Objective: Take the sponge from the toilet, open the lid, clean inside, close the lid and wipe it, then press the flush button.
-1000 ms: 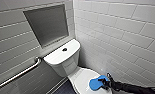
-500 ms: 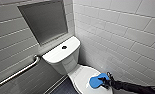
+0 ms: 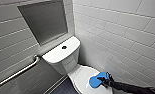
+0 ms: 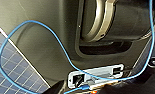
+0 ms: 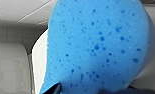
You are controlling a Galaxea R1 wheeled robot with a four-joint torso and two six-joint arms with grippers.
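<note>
One sponge (image 3: 95, 81), bright blue, sits over the near right part of the lid (image 3: 79, 75); I cannot tell if it touches. One right hand (image 3: 103, 80) is open at the sponge's right end, so the sponge sticks out left of the hand. The dark arm comes in from the near right. One toilet (image 3: 61, 58), lid down. One flush button (image 3: 64, 47), dark, mid tank top, well apart from the sponge and farther left. One grab bar (image 3: 19, 72) on the left wall, one recessed niche (image 3: 44, 21) above the tank. The right wrist view shows the sponge's (image 5: 98, 47) pores up close; the head view does not. The left wrist view adds a blue cable (image 4: 43, 27) and the tiled floor (image 4: 8, 71).
</note>
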